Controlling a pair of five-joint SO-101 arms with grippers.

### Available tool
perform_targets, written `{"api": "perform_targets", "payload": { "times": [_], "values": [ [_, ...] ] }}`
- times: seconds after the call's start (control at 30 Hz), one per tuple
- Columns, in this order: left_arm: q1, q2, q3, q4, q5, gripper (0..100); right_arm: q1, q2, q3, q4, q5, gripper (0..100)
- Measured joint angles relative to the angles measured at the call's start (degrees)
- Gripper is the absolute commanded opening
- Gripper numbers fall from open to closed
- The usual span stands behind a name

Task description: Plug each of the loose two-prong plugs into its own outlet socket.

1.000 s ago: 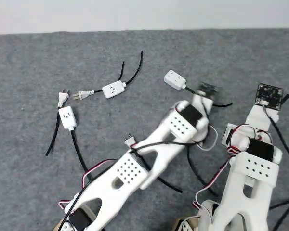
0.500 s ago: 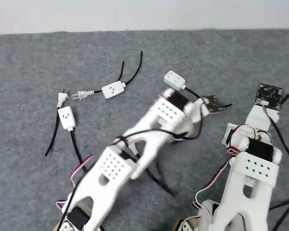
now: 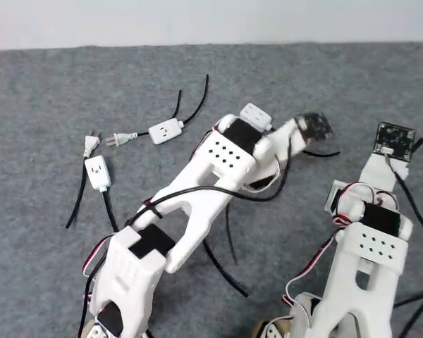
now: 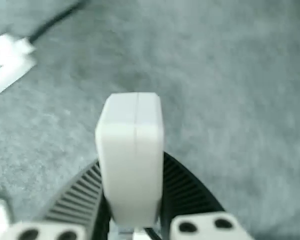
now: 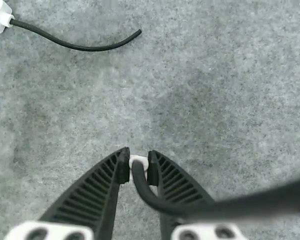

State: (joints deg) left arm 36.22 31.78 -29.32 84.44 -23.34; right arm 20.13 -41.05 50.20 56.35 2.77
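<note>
Three white outlet sockets lie on the table (image 3: 42,84): a left socket (image 3: 98,172), a middle socket (image 3: 165,130) and a far socket (image 3: 255,116). Two loose plugs lie beside them, an outer plug (image 3: 92,144) and an inner plug (image 3: 115,139). The left end effector (image 4: 131,162) clamps one white block (image 4: 132,135), and the right end effector (image 5: 138,159) clamps one corded white piece (image 5: 138,162).

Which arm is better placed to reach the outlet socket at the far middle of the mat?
Left, likely: its hand, gripping a white block, is beside that socket; the right arm sits farther off.
</note>
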Motion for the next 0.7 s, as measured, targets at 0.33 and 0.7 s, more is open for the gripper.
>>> {"api": "perform_targets", "payload": {
  "times": [0.33, 0.7],
  "values": [
    [5.01, 12.04, 5.54, -15.30, 4.22, 2, 0.00, 0.00, 2.02, -2.20, 0.00, 0.8],
    [6.68, 16.79, -4.04, -6.24, 15.03, 24, 0.00, 0.00, 2.02, -2.29, 0.00, 0.8]
  ]
}}
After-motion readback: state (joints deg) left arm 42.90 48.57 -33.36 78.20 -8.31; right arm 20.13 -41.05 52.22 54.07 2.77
